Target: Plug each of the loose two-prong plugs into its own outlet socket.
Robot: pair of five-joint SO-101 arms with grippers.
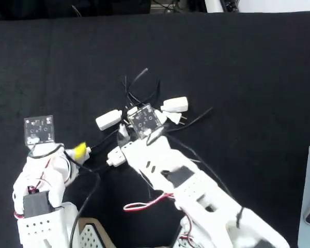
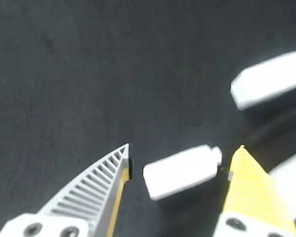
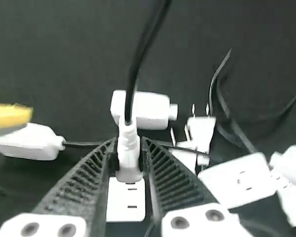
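1. Jaws of the right gripper [image 3: 128,143] were narrow, clamped on a white two-prong plug on a black cord [image 3: 129,159].
2. Directly beneath that plug sat a white rectangular outlet socket [image 3: 124,205] with two slots.
3. Off to the left arm's side of that plug, the left gripper [image 2: 184,148] stood wide around a white oblong socket block [image 2: 181,172].
4. Near that plug, a loose white two-prong plug [image 3: 201,129] lay on the black cloth table [image 1: 248,62].
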